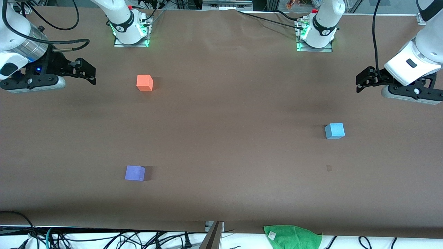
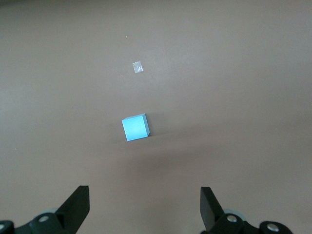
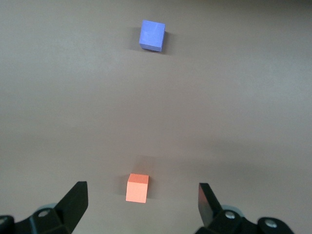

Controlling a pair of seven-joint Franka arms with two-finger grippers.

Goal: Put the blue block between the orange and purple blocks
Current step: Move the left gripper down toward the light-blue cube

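1. A green cloth [image 1: 293, 236] of nubby fabric lies crumpled at the bench [image 1: 221, 145] edge nearest the front camera; a small pale scrap [image 2: 138, 67] rests flat on the brown surface near the blue block [image 1: 334, 131].
2. The blue block — a matte sky-blue cube — sits toward the left arm's end, at about 3 o'clock from the bench centre, nothing touching it.
3. The orange block [image 1: 144, 82] lies at roughly 10 o'clock, the purple block [image 1: 135, 173] at 8 o'clock, well apart; bare bench lies between them.
4. The left tool [image 1: 360, 82] hangs over the bench near the blue block, fingers apart and empty.
5. The right tool [image 1: 90, 73] hangs over its own end — fingers apart, empty.
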